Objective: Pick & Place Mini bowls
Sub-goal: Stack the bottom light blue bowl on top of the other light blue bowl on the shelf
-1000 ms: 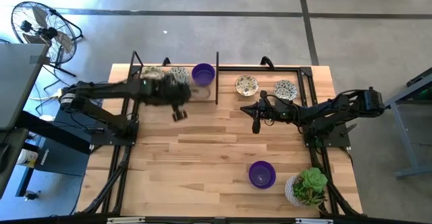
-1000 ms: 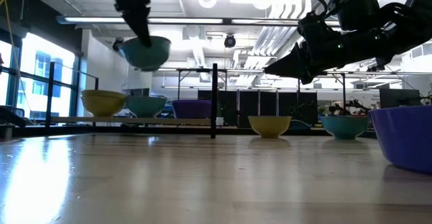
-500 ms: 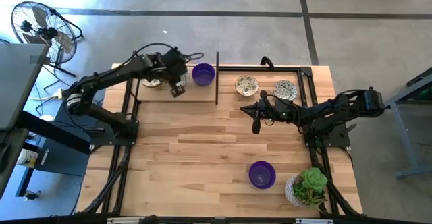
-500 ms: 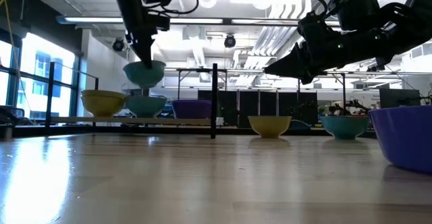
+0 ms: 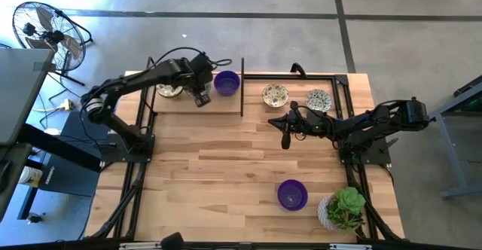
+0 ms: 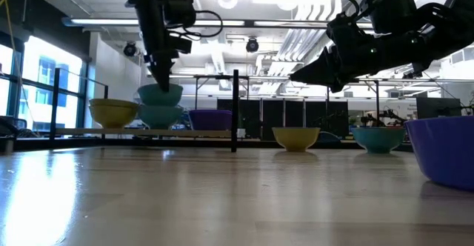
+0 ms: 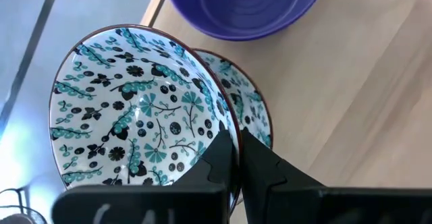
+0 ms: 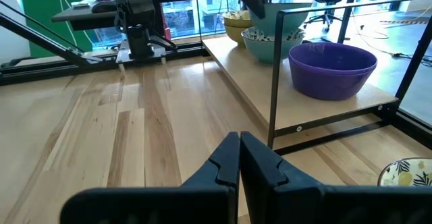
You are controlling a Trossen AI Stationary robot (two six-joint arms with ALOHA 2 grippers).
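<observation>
**Patterned bowl lowered onto its twin**

Left end effector [image 7: 235, 158] clenched on the rim of a patterned bowl [image 7: 138, 113], poised just above a second patterned bowl [image 7: 250, 109] on the raised shelf [image 5: 218, 103], beside a purple bowl [image 7: 246, 5]. Right end effector [image 8: 239, 158] closed on nothing, hovering over mid tabletop [image 5: 226, 160].

Risks: off-centre release, tilted nesting, chipped rims; rim pinch dragging the bowl on retreat.

Counted from above: two purple bowls, about five patterned or cream ones, stacking uncertain.

Left tool [image 5: 200, 98] clamped; right tool [image 5: 285, 140] closed.
</observation>
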